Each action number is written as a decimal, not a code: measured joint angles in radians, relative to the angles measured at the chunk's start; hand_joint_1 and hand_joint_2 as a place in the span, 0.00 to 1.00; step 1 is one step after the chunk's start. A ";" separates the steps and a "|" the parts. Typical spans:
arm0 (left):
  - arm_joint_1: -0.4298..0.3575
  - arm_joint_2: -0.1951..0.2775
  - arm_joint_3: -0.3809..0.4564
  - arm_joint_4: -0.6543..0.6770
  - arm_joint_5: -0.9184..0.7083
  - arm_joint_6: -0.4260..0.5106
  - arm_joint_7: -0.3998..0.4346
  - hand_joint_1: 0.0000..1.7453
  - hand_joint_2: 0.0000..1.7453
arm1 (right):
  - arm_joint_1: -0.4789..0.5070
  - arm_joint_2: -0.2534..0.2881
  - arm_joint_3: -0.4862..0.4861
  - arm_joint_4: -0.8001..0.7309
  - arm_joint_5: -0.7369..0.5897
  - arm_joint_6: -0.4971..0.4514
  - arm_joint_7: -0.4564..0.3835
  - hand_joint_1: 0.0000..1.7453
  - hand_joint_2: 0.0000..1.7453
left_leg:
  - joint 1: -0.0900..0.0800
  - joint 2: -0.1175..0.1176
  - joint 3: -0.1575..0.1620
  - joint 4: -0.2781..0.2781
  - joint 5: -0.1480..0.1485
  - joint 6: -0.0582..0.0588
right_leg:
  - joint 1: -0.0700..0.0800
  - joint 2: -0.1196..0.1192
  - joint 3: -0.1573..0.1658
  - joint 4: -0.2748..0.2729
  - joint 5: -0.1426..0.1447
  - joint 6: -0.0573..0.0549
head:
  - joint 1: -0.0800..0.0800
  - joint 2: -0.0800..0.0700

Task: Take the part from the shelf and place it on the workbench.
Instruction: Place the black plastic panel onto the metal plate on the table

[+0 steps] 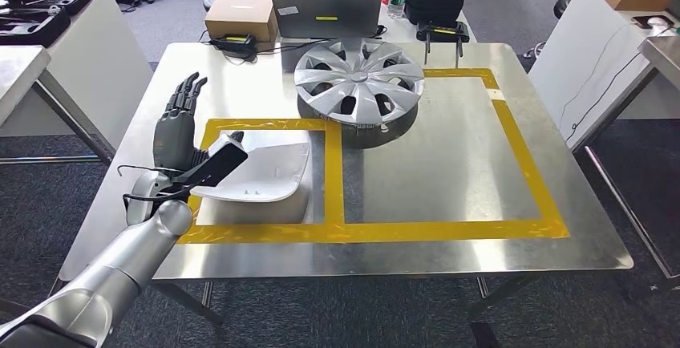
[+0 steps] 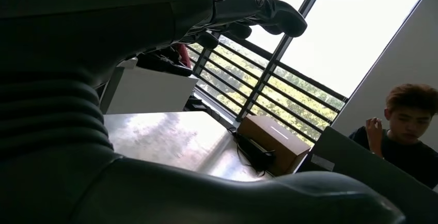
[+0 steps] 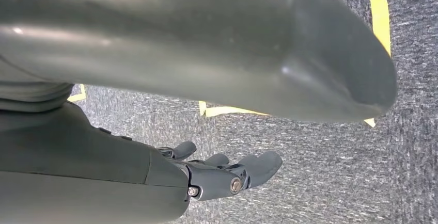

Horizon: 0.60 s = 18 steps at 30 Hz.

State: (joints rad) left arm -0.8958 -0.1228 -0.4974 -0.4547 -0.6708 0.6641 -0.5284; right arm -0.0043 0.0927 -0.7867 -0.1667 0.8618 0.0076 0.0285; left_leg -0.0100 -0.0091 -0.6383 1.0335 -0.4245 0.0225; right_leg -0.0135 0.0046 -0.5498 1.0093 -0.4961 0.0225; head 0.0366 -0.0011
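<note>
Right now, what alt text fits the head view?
The robot's left hand, fingers spread, rests beside a white part lying in the small yellow-taped box on the steel workbench. A silver wheel cover sits behind it.

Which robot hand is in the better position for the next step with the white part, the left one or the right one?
Left. The left robot hand is over the table, open, beside the white part lying in the taped box. The right robot hand hangs over the carpet floor.

Silver left arm [image 1: 120, 260], dark ribbed hand [image 1: 178, 127]
</note>
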 joint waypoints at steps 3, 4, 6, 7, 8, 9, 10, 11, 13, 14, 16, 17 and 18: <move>0.000 -0.004 0.000 -0.002 0.001 0.000 -0.001 0.00 0.00 | 0.000 0.000 -0.001 0.000 0.000 0.000 0.000 0.00 0.00 | -0.005 0.000 -0.001 0.002 -0.004 0.006 | -0.005 0.000 0.001 -0.002 0.000 0.006 | 0.000 0.000; 0.000 -0.006 0.000 -0.002 0.001 0.000 0.000 0.00 0.00 | 0.000 0.000 -0.001 0.000 0.000 0.000 0.000 0.00 0.00 | -0.005 0.000 0.000 0.001 -0.003 0.009 | -0.005 0.000 0.001 -0.002 0.001 0.009 | 0.000 0.000; -0.001 -0.011 0.000 -0.005 0.001 0.001 0.002 0.00 0.00 | 0.000 0.000 -0.001 0.000 -0.001 0.000 0.000 0.00 0.00 | -0.001 0.002 0.004 -0.010 0.006 0.017 | -0.007 0.000 -0.001 0.006 -0.006 0.014 | 0.000 0.000; -0.002 -0.015 0.000 -0.006 0.000 0.001 0.003 0.00 0.00 | 0.000 0.000 -0.002 0.000 -0.001 0.000 0.000 0.00 0.00 | 0.002 0.003 0.006 -0.016 0.011 0.022 | -0.007 0.000 -0.009 0.026 -0.022 0.017 | 0.002 0.000; -0.003 -0.019 0.000 -0.007 0.000 0.002 0.003 0.00 0.00 | 0.000 0.000 -0.002 0.000 -0.002 -0.001 0.000 0.00 0.00 | 0.005 0.004 0.007 -0.021 0.015 0.025 | -0.007 0.000 -0.027 0.067 -0.051 0.019 | 0.004 0.000; -0.003 -0.022 0.000 -0.007 0.000 0.002 0.004 0.00 0.00 | 0.000 0.000 -0.002 0.000 -0.002 -0.001 0.000 0.00 0.00 | 0.005 0.005 0.006 -0.023 0.016 0.027 | -0.008 0.000 -0.052 0.126 -0.085 0.022 | 0.006 0.000; -0.002 -0.025 0.000 -0.007 0.000 0.003 0.004 0.00 0.00 | 0.000 0.000 -0.002 0.000 -0.002 -0.001 0.000 0.00 0.00 | 0.005 0.006 0.004 -0.022 0.017 0.028 | -0.008 0.000 -0.083 0.193 -0.118 0.026 | 0.008 0.000; -0.001 -0.027 0.000 -0.007 0.000 0.003 0.005 0.00 0.00 | 0.000 0.000 -0.002 0.000 -0.002 -0.001 0.000 0.00 0.00 | 0.005 0.007 0.001 -0.021 0.018 0.027 | -0.009 0.000 -0.108 0.250 -0.138 0.029 | 0.008 0.000; 0.001 -0.028 0.000 -0.006 -0.001 0.003 0.005 0.00 0.00 | 0.001 0.000 -0.004 0.000 -0.002 -0.001 0.001 0.00 0.00 | 0.008 0.008 -0.006 -0.015 0.021 0.022 | -0.013 -0.001 -0.111 0.262 -0.120 0.034 | 0.008 0.000; 0.001 -0.028 0.000 -0.006 -0.001 0.003 0.005 0.00 0.00 | 0.001 0.000 -0.004 0.000 -0.002 -0.001 0.001 0.00 0.00 | 0.011 0.008 -0.011 -0.011 0.022 0.018 | -0.017 -0.001 -0.084 0.211 -0.087 0.037 | 0.008 0.000; 0.000 -0.030 0.000 -0.007 -0.001 0.003 0.006 0.00 0.00 | -0.001 -0.001 -0.005 0.000 -0.002 -0.001 0.000 0.00 0.00 | 0.015 0.007 -0.022 0.001 0.025 0.006 | -0.020 0.000 -0.018 0.084 -0.036 0.040 | 0.009 0.000; -0.001 -0.031 0.000 -0.007 -0.002 0.003 0.007 0.00 0.00 | -0.001 -0.001 -0.005 0.001 -0.002 -0.002 0.000 0.00 0.00 | 0.015 0.005 -0.026 0.005 0.027 -0.002 | -0.019 0.002 -0.001 0.048 -0.024 0.035 | 0.009 0.000; -0.002 -0.032 0.000 -0.007 -0.004 0.003 0.009 0.00 0.00 | -0.002 -0.001 -0.006 0.001 -0.002 -0.002 0.000 0.00 0.00 | 0.014 0.004 -0.030 0.007 0.032 -0.010 | -0.017 0.005 0.003 0.035 -0.021 0.025 | 0.009 0.000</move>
State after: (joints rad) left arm -0.8977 -0.1547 -0.4979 -0.4621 -0.6747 0.6675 -0.5194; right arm -0.0066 0.0920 -0.7925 -0.1658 0.8600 0.0055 0.0283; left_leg 0.0039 -0.0054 -0.6684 1.0401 -0.3929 0.0122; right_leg -0.0303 0.0099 -0.5471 1.0444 -0.5175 0.0475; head 0.0454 -0.0011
